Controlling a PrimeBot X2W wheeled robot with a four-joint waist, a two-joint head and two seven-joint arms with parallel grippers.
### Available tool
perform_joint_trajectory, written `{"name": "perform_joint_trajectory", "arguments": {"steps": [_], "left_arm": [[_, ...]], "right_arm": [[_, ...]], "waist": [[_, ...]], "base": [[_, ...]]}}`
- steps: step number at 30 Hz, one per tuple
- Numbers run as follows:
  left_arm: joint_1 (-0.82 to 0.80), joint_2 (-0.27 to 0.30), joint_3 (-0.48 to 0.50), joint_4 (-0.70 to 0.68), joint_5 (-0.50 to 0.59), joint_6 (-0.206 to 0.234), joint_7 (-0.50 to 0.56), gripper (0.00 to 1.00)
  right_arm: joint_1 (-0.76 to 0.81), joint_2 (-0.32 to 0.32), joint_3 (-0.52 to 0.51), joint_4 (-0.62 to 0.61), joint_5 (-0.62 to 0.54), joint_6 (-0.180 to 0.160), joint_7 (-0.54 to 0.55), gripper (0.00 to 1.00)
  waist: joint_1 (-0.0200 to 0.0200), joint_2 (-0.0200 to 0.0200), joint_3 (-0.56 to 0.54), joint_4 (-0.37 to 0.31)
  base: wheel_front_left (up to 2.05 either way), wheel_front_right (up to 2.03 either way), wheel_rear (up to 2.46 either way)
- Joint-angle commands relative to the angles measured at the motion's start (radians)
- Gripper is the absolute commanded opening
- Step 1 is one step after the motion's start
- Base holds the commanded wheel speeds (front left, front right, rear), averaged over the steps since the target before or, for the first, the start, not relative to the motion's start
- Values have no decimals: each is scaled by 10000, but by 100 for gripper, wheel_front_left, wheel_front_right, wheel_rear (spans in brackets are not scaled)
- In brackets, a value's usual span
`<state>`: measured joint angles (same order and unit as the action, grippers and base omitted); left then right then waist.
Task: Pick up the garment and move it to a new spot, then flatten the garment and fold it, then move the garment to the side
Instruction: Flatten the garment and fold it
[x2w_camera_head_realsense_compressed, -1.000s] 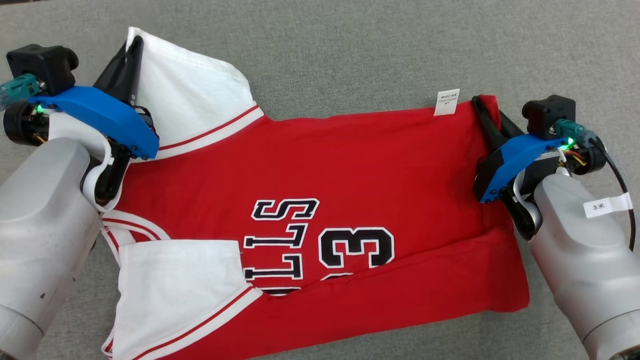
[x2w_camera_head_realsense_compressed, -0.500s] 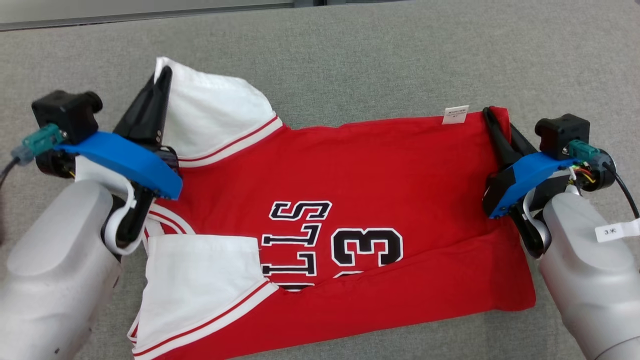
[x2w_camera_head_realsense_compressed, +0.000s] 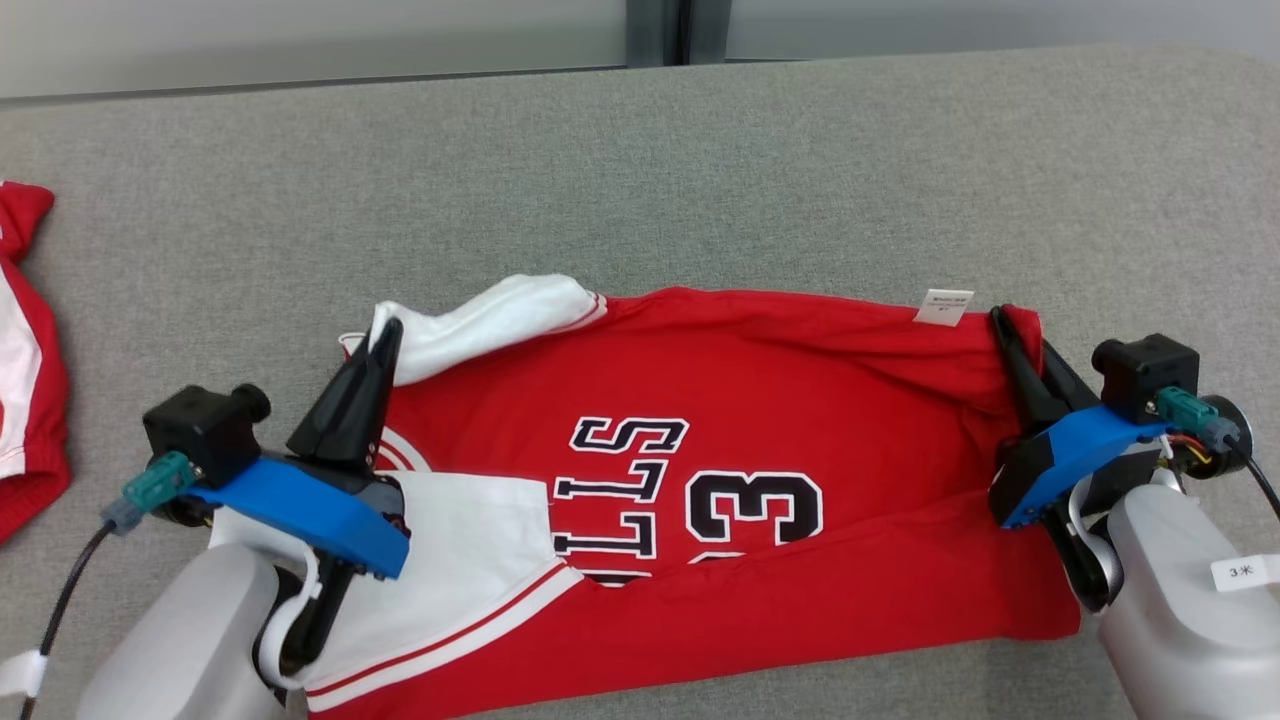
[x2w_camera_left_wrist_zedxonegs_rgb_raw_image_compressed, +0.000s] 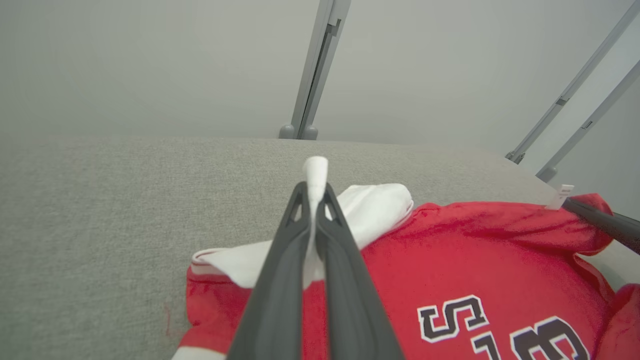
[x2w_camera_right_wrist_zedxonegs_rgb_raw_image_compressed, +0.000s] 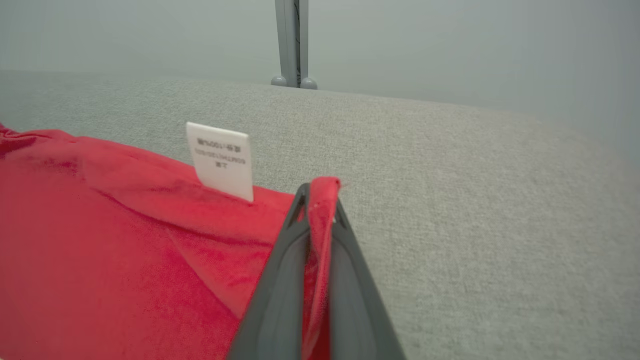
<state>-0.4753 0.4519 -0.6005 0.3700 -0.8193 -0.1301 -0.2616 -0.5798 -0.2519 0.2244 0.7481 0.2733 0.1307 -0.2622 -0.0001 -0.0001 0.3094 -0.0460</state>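
Left claw (x2w_camera_head_realsense_compressed: 385, 335), head view: pressed together on the white sleeve (x2w_camera_head_realsense_compressed: 500, 315) at the far left corner of the garment (x2w_camera_head_realsense_compressed: 780, 400), its fingers pointing away from the robot.
Right claw (x2w_camera_head_realsense_compressed: 1003, 320), head view: pressed together on the far right corner of the red cloth, just beside the white tag (x2w_camera_head_realsense_compressed: 945, 306).
Garment, head view: a red jersey with black-and-white letters and a number, spread between both claws. Its far edge ran wrinkled from one claw to the other, and its near part lay on the grey worktop (x2w_camera_head_realsense_compressed: 700, 170). A second white sleeve lay flat beside the left wrist.
Other cloth (x2w_camera_head_realsense_compressed: 25, 350), head view: red and white, at the left edge of the worktop, well apart from the garment.
Left claw, left wrist view: both dark fingers (x2w_camera_left_wrist_zedxonegs_rgb_raw_image_compressed: 280, 280) were closed with white cloth between them, and a small piece of white stood out above the tips.
Garment, left wrist view: the sleeve was bunched just right of the fingers, with the red body below it. At the far right, a dark finger of the right claw held the red corner beside the tag.
Post (x2w_camera_left_wrist_zedxonegs_rgb_raw_image_compressed: 310, 75), left wrist view: grey, beyond the far edge of the worktop.
Right claw, right wrist view: closed on a fold of red cloth, which stood out a little above the tips.
Tag, right wrist view: upright, just left of the tips. Its print was too small to read.
Worktop, right wrist view: grey fabric to the right of the claw and beyond it.
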Motion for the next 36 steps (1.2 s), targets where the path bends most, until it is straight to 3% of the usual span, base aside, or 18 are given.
{"name": "perform_joint_trajectory", "arguments": {"steps": [1,25,26,27,28,29,30,31,32,36], "left_arm": [[380,-36,47,-113,185,-5,-45,0],[3773,-799,1558,-1084,828,54,-46,0],[3880,-862,1616,-1067,809,51,-46,0],[3880,-862,1616,-1067,809,51,-46,0],[4048,-956,1774,-1049,871,66,-46,0],[4048,-956,1774,-1049,871,66,-46,0],[4100,-1019,1926,-1074,923,90,-46,14],[4181,-1069,2053,-1113,989,87,-46,82],[4255,-1139,2211,-1164,1075,99,-46,100],[4471,-1496,3060,-1511,1564,121,-46,100]], "right_arm": [[371,-37,-96,-152,-98,1,-32,0],[3459,330,-1507,-2385,-230,1,-35,0],[3578,363,-1557,-2500,-250,1,-35,13],[3578,363,-1557,-2500,-250,1,-35,13],[3826,415,-1693,-2690,-253,1,-35,98],[3826,415,-1693,-2690,-253,1,-35,98],[3916,441,-1786,-2834,-237,1,-35,100],[3996,441,-1864,-2967,-247,1,-33,100],[4070,438,-1921,-3121,-250,1,-35,100],[4289,370,-2123,-3759,-228,1,-33,100]], "waist": [[1,1,-108,58],[1,1,-884,335],[1,1,-917,326],[1,1,-917,326],[1,1,-983,307],[1,1,-983,307],[1,1,-1021,307],[1,1,-1061,304],[1,1,-1096,296],[1,1,-1210,280]], "base": [[0,0,0],[0,0,0],[0,0,0],[0,0,0],[0,0,0],[0,0,0],[0,0,0],[0,0,0],[0,0,0],[0,0,0]]}}
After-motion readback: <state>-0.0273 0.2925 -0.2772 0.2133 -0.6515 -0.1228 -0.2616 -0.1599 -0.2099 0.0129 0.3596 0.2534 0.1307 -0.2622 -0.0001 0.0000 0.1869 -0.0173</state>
